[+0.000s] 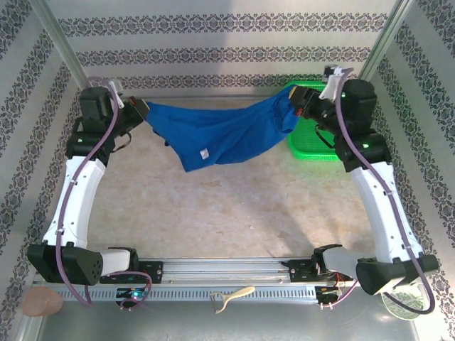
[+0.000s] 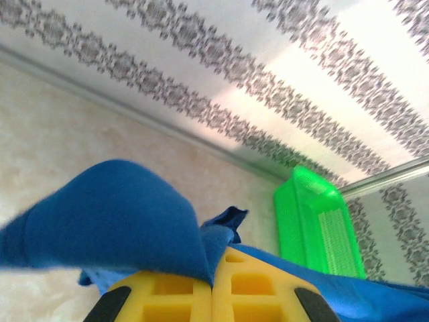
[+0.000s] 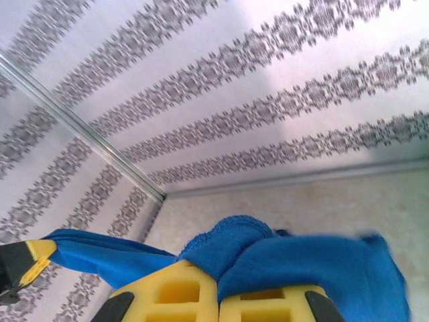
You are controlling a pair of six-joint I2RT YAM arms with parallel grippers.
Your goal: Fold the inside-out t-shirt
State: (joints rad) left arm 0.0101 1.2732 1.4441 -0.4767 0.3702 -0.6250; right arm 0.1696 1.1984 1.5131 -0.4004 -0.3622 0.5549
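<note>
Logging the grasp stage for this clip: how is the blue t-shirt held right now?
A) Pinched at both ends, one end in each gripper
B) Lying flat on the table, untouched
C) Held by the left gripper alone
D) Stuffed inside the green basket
A: the left gripper and the right gripper are each shut on one end of the t-shirt, which sags between them; both wrist views show blue cloth clamped.

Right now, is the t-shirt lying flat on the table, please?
No, the t-shirt hangs sagging between the left end effector and the right end effector.
</note>
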